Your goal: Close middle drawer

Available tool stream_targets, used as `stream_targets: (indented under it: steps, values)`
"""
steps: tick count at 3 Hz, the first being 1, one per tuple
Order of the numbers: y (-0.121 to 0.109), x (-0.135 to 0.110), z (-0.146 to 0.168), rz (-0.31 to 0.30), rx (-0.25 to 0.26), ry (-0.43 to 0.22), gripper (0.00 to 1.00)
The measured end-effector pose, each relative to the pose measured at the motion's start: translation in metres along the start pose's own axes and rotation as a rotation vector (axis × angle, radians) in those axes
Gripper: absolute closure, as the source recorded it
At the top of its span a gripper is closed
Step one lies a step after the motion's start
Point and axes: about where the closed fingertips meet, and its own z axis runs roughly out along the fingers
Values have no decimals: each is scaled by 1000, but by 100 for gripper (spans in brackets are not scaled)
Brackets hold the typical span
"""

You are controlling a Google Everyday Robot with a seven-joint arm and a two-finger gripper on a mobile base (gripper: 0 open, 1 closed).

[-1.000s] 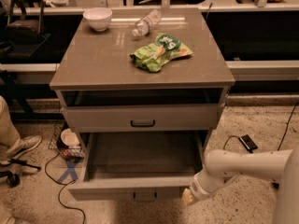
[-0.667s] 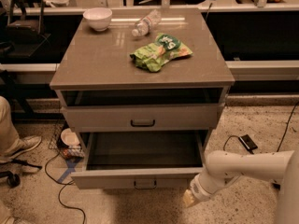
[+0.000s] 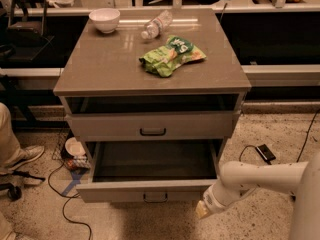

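Observation:
The middle drawer (image 3: 150,190) is pulled out of the grey-beige cabinet. Its plain grey inside (image 3: 152,160) is in view, and a small dark bar handle (image 3: 155,197) sits at the centre of its flat front. My gripper (image 3: 204,210) is low at the front right, just beyond the right end of the drawer front, on a white arm that comes in from the right edge. The upper drawer front (image 3: 150,126) with its own dark handle is above the open drawer. The lowest drawer is hidden under the open one.
On the cabinet top (image 3: 100,69) are a white bowl (image 3: 104,19), a clear plastic bottle (image 3: 156,25) and a green snack bag (image 3: 171,56). A person's leg and shoe (image 3: 15,156) are at the left. Cables and a bowl (image 3: 75,148) lie on the floor at the left, and a dark phone (image 3: 265,152) at the right.
The middle drawer has slid a little way back into the cabinet. My gripper stays near the right end of its front.

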Motion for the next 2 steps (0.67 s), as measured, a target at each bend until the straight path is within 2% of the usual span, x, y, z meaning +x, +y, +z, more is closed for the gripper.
stream_targets:
  steps: [1,2]
  values:
    - [-17,-38,10,-8,63,-70,100]
    - [-25,-79,14,-24,82,-155,100]
